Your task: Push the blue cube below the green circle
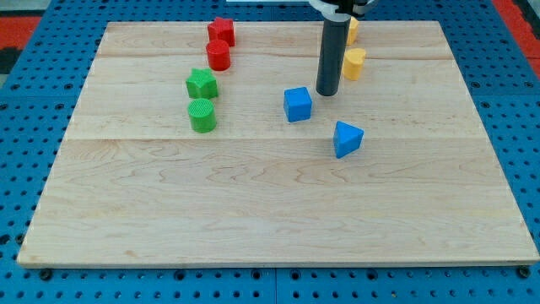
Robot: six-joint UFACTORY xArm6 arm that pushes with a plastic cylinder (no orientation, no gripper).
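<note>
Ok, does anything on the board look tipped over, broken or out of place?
Nothing stands out. All blocks sit flat and intact on the wooden board. My tip rests just to the upper right of the blue cube, and the green circle sits apart at the left.

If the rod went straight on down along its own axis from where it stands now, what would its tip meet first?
The wooden board itself: my tip already looks to be at its surface, so nothing lies between. The blue cube sits just to the view's lower left of my tip, seemingly apart, though depth is hard to judge.
</note>
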